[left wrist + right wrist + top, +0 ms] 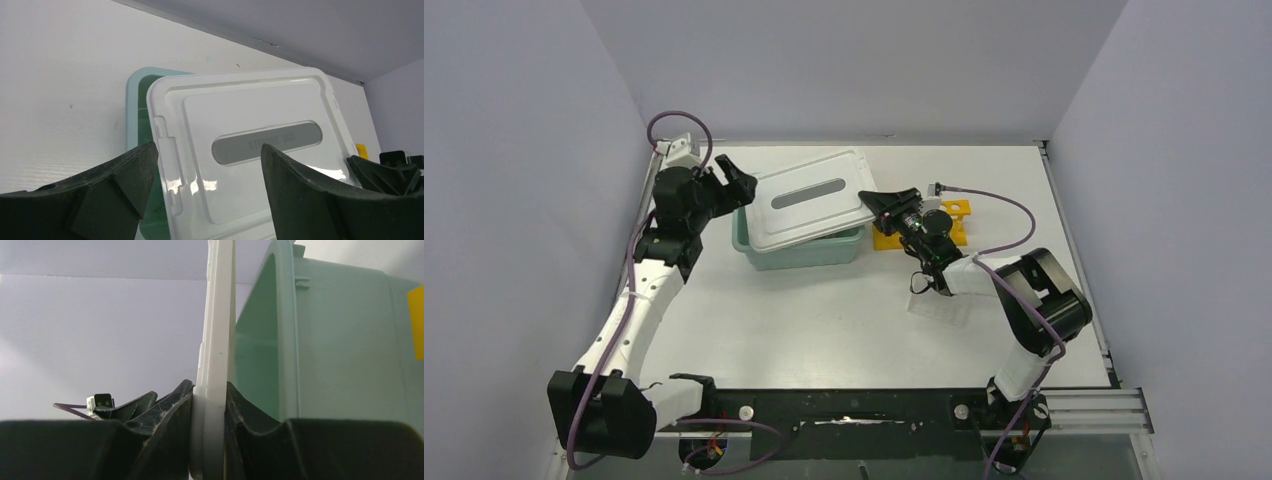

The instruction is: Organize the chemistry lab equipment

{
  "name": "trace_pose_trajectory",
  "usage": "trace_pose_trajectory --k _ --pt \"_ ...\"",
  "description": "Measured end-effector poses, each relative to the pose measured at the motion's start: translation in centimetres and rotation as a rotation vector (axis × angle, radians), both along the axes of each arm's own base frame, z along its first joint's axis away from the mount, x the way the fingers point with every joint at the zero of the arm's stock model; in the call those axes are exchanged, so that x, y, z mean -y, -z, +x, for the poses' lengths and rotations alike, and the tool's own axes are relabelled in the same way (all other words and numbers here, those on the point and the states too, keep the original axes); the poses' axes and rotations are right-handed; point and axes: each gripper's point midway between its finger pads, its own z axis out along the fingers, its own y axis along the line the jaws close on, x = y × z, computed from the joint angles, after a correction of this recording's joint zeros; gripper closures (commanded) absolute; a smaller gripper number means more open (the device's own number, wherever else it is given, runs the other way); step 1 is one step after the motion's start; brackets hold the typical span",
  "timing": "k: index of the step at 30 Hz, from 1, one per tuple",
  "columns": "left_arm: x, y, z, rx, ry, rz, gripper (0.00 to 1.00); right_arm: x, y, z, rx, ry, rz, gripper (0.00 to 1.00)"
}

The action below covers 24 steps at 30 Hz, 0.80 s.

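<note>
The lid [809, 200], pinched at one edge by the right gripper [871, 203] and held askew over the tub [799, 255], could be dropped or the tub dragged; the left gripper [729, 180] is held open, and a clear bag [939, 308] is seen on the table [824, 320]

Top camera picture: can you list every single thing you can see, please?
tub: one, teal, far middle of the table, under the lid
lid: one, whitish with a grey label, lying askew on the tub
rack: one, yellow, right of the tub, partly hidden by the right arm
clear packet: one, see-through, on the table beside the right arm; contents too small to tell
table: one, white, under everything
left tool: one, black, open, at the tub's left end, holding nothing
right tool: one, black, shut on the lid's right edge
</note>
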Motion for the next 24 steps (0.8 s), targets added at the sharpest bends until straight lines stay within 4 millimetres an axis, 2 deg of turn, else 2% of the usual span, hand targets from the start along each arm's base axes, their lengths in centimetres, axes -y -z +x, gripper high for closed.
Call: trace_pose_trajectory --k 3,8,12,20,24 --pt "1.1 0.7 0.2 -0.021 0.03 0.01 0.24 -0.7 -0.1 0.1 0.003 -0.01 0.002 0.99" --pt "2.2 3.0 1.0 -0.089 0.06 0.033 0.24 -1.6 0.2 0.4 0.004 -0.017 0.005 0.96" --pt "2.5 3.3 1.0 -0.098 0.066 0.034 0.24 -1.8 0.7 0.5 0.0 -0.018 0.016 0.92" --pt "2.9 3.9 1.2 -0.111 0.074 0.036 0.24 -2.2 1.2 0.8 -0.005 -0.023 0.02 0.6" --pt "3.3 4.7 1.3 -0.132 0.085 0.037 0.24 -2.5 1.5 0.7 0.002 -0.031 -0.014 0.53"
